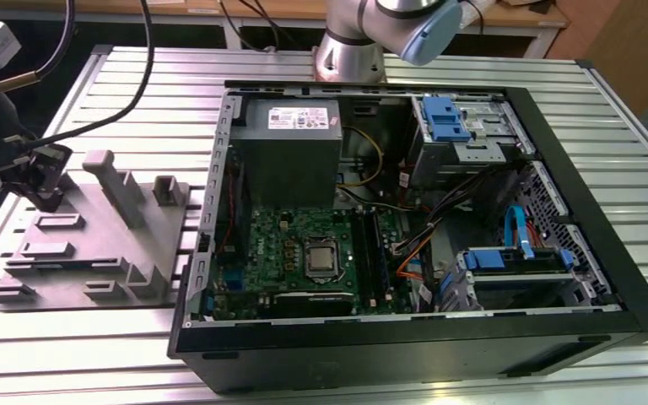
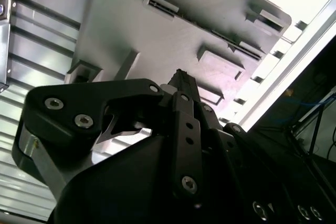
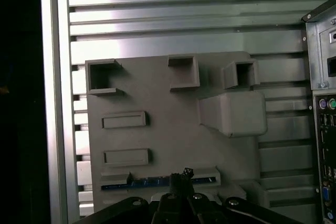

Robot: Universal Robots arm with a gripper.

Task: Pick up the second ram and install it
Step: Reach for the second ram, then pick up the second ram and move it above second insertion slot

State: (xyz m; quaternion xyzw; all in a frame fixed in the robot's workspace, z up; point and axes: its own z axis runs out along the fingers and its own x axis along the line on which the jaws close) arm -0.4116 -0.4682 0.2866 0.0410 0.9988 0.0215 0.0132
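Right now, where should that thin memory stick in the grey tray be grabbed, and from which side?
Probably the middle of its upper edge, pinched across the two flat faces, coming straight down from above. The ram stands on edge in a slot of the grey tray, so the slot walls cover its lower part. The gripper hangs by its middle.

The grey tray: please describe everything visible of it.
The grey tray looks like matte plastic: a flat plate with upright blocks and rectangular slots. It lies flat on the ribbed metal table, at the exterior view's left of the computer case. One slot holds a thin bluish ram stick, with the gripper close over it.
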